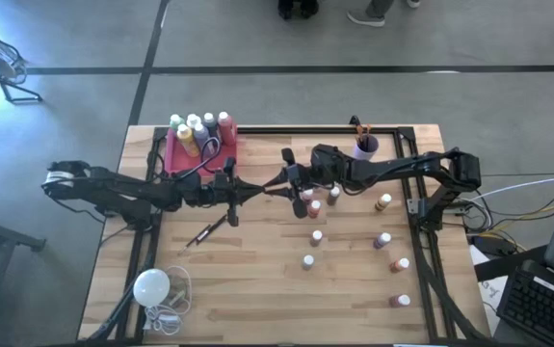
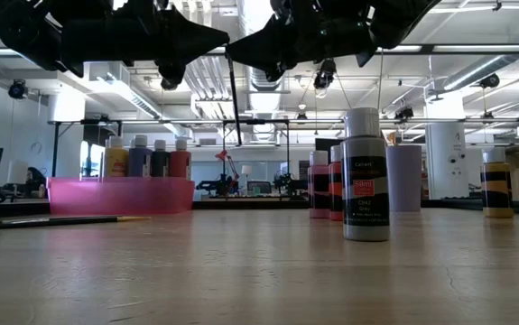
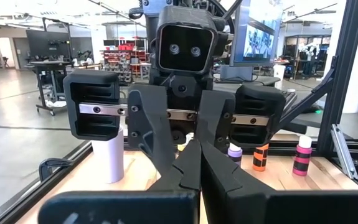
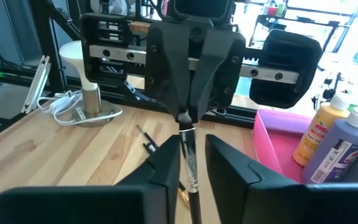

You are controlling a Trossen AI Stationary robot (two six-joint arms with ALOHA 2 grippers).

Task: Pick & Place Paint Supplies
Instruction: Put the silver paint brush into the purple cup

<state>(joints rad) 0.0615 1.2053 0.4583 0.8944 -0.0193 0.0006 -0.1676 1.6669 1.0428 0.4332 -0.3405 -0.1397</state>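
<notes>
My two grippers meet tip to tip above the middle of the table. My left gripper [image 1: 257, 190] is shut on a thin dark paintbrush [image 4: 192, 174]. My right gripper [image 4: 193, 146] faces it, nearly shut. In the right wrist view the brush shows in the gap between its fingers, close to one of them; whether it touches I cannot tell. Two more paintbrushes lie flat on the wood. Larger paint bottles [image 1: 199, 130] stand in a pink tray [image 1: 175, 159]. Small bottles [image 1: 315, 236] stand scattered on the right half. My left gripper pinches the paintbrush between its two fingertips at the end beside the silver ferrule [image 4: 188, 132]. The fingers come in about level from the table's left. The brush runs down and away from the fingertips [image 4: 180, 112], clear of the table.
A lavender cup [image 1: 364, 146] holding brushes stands at the far right. A white round bulb with a cord [image 1: 151, 286] lies at the near left corner. Black frame rails [image 1: 421, 231] border the tabletop. Bare wood lies between the loose brushes and the small bottles.
</notes>
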